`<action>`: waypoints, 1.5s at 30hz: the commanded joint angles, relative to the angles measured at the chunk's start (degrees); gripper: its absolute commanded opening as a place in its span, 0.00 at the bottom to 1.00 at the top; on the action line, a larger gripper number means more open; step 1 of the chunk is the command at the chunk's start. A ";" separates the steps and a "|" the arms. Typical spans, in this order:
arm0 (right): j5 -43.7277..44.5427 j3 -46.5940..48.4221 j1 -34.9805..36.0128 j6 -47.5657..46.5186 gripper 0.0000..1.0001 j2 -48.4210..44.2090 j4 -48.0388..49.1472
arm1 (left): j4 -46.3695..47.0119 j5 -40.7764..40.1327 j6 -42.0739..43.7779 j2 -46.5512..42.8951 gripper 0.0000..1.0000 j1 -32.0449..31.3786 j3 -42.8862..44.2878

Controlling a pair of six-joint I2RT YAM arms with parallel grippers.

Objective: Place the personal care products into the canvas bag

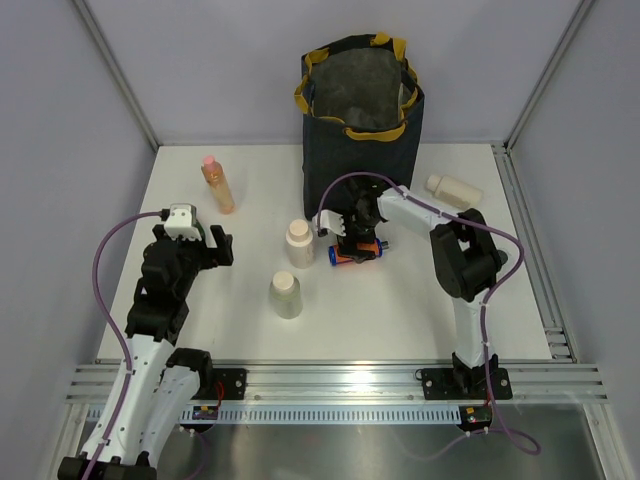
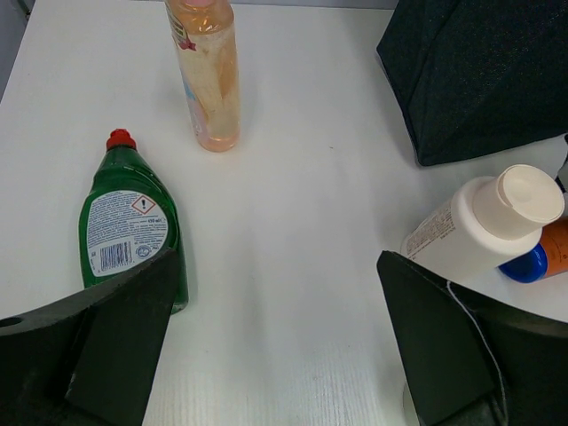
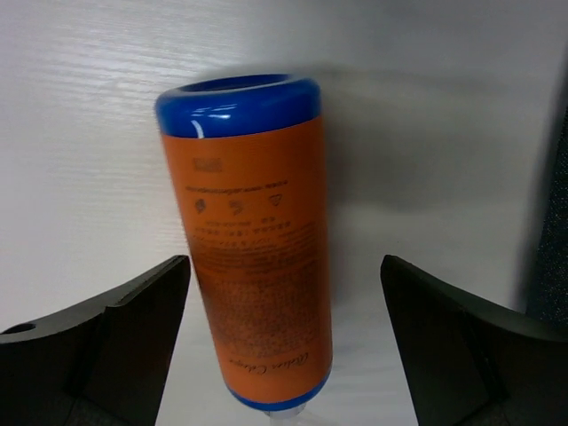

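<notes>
The canvas bag stands upright at the back, navy with a mustard rim; its corner shows in the left wrist view. An orange bottle with blue ends lies in front of it. My right gripper hangs over it, open, with the bottle between its fingers and not touching them. A peach bottle with a pink cap stands at the back left. Two cream bottles stand mid-table, and a third lies at the right. My left gripper is open and empty.
A green dish-soap bottle with a red cap lies by my left finger; the left arm hides it in the top view. The left wrist view also shows the peach bottle, a cream bottle and the orange bottle's blue end.
</notes>
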 commanded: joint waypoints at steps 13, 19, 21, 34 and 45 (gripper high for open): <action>2.84 -2.89 0.27 5.46 0.37 0.02 3.42 | 3.27 0.82 0.99 -0.45 0.99 -0.20 1.05; -5.59 -4.83 -2.19 13.98 0.17 -7.44 3.69 | 3.27 1.00 0.99 -0.62 0.99 -0.20 0.96; -9.71 -6.49 -3.86 16.01 0.08 -11.99 3.86 | 3.27 1.17 0.99 -0.62 0.99 -0.20 0.96; -25.99 1.38 -5.36 27.51 0.00 -34.18 -2.46 | 3.71 2.75 1.08 -0.27 0.99 -0.20 0.78; -12.22 56.39 -7.99 60.54 0.00 -9.94 12.53 | 4.33 6.88 1.34 -0.27 0.99 -0.20 0.52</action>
